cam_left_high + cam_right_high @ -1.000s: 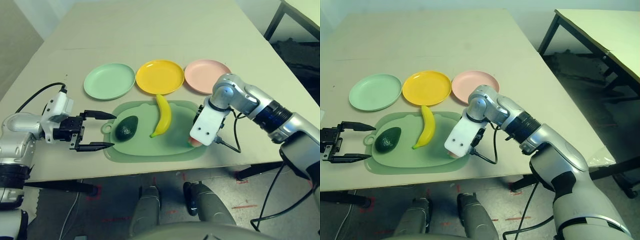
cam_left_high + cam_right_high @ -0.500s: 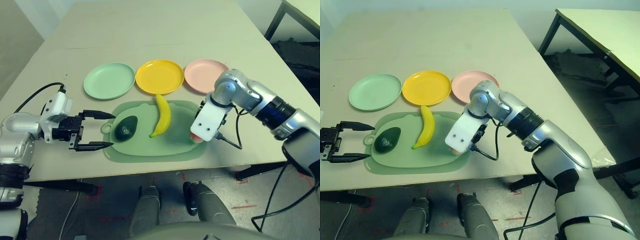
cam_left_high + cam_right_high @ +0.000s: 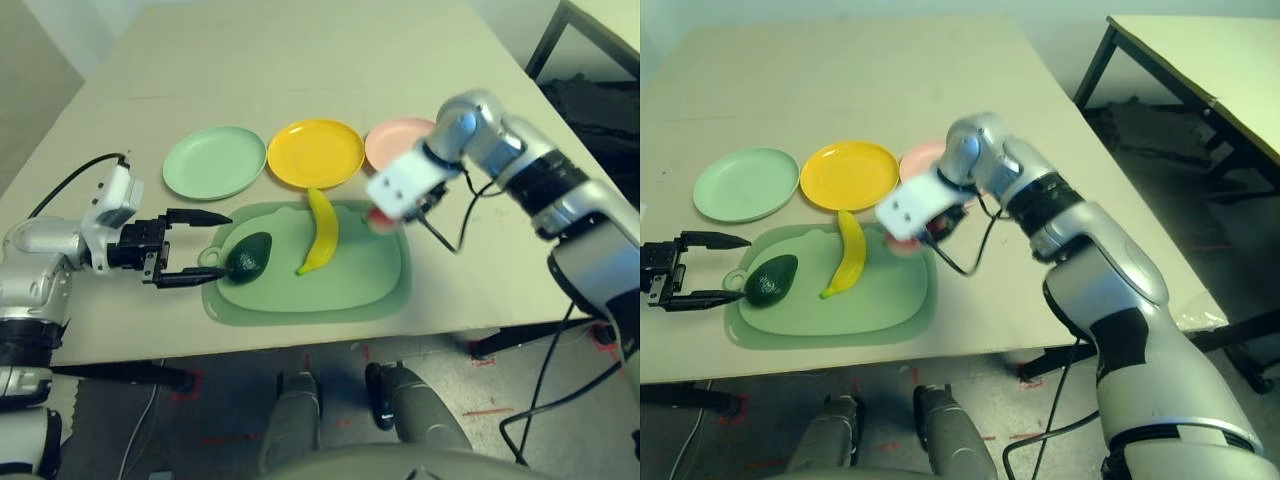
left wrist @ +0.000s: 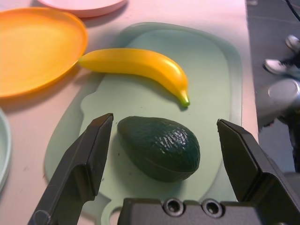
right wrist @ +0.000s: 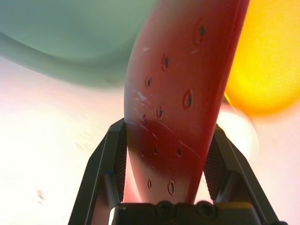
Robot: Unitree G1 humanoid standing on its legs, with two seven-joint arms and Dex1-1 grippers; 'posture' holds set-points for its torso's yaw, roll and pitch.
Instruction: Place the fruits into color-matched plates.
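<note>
- The right gripper (image 5: 166, 154) is clamped on the watermelon wedge (image 5: 180, 89), one black finger against each flat side of the red, seed-dotted flesh, and carries it in the air over the far right part of the green mat (image 3: 330, 290), just in front of the pink plate (image 3: 392, 140).
- From the head camera the wedge shows only as a red patch below the white wrist block (the block hides most of it).
- The left gripper (image 4: 164, 140) stands wide, with nothing between its fingers; it reaches in roughly level at the left end of the mat, and the avocado (image 4: 159, 147) lies just ahead, framed by the two fingertips but apart from both.
- The avocado rests on the left part of the mat, close to the mat's ring tab.
- The banana (image 3: 320, 232) lies on the mat near its middle, its upper end reaching the far edge, just in front of the yellow plate (image 3: 315, 153).
- The three plates sit in a row on the table (image 3: 300, 60) behind the mat: mint green plate (image 3: 214, 163) on the left, yellow in the middle, pink on the right (partly covered by the right arm).
- No fruit lies on the green or yellow plate.
</note>
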